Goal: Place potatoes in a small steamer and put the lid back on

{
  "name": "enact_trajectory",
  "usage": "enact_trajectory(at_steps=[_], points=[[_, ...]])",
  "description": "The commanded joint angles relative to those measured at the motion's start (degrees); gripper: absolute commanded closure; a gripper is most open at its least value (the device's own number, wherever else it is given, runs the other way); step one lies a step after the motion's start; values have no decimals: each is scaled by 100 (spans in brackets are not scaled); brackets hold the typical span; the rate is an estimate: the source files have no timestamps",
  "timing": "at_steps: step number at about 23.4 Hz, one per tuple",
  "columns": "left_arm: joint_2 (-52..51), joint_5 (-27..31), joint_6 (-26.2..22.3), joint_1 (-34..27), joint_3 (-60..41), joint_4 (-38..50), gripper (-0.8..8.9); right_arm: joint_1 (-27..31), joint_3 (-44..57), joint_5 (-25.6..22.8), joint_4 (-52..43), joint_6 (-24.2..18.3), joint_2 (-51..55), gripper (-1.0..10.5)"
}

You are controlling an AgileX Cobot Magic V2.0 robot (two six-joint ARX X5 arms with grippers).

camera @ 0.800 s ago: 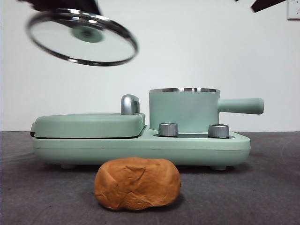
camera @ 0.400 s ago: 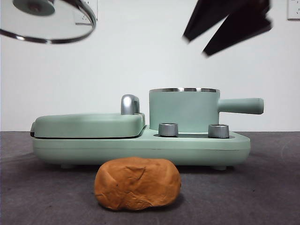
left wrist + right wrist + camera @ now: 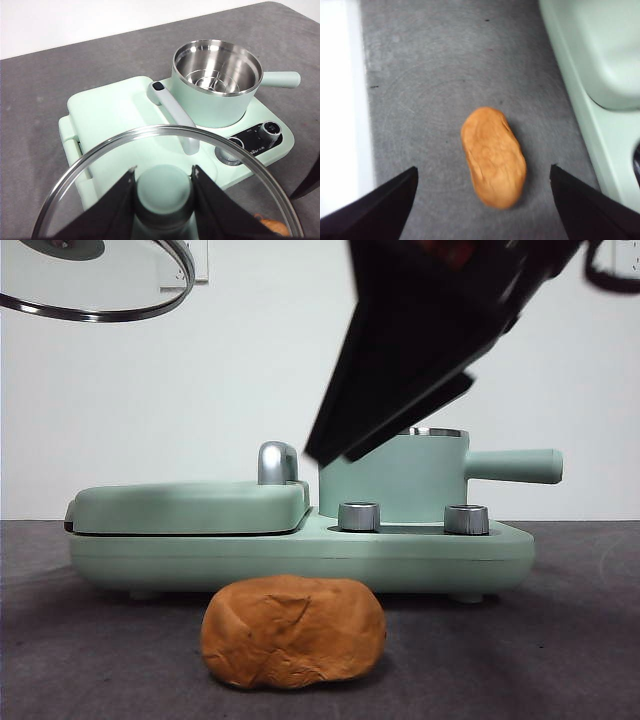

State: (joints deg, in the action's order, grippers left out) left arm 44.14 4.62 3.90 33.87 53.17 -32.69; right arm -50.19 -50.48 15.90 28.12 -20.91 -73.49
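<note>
Left gripper clamped on the mint-green knob of the lid, holding the glass disc high in the air; in the front view the lid hangs at the upper left, tilted, well above the flat green grill cover

Right gripper spread wide, holding nothing, poised over the potato with the jaws well apart on either side of it and not touching; in the front view seen as a big dark shape coming down from the upper right, its tips in front of the upper left part of the small steamer

Potato lying on the grey table, on the near side of the green appliance base, roughly at its middle, close to it but apart

Small steamer seated on the right part of the base, uncovered, its steel inside bare, straight handle pointing right; two steel dials just near of it on the base

Silver handle of the grill cover standing between cover and pot
</note>
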Motion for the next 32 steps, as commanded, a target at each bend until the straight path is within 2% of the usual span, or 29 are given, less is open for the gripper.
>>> enact_trajectory(at_steps=[1, 7, 16, 20, 23, 29, 32], points=[[-2, 35, 26, 22, 111, 140, 800, -131, -105, 20, -286, -225, -293, 527], [-2, 35, 33, 22, 111, -70, 800, -160, -105, 22, -710, -232, -861, 527], [-2, 35, 26, 22, 111, -76, 800, -160, -105, 59, -726, -321, -1460, 528], [-2, 35, 26, 22, 111, -76, 800, -160, -105, 7, -695, -317, -1606, 671], [-2, 35, 26, 22, 111, -76, 800, -179, -105, -221, -680, -269, -1606, 694], [-2, 35, 26, 22, 111, -76, 800, -179, -107, -284, -605, 223, -1193, 709], [-2, 35, 24, 22, 111, -74, 800, -114, -109, -479, -431, 951, -487, 711]])
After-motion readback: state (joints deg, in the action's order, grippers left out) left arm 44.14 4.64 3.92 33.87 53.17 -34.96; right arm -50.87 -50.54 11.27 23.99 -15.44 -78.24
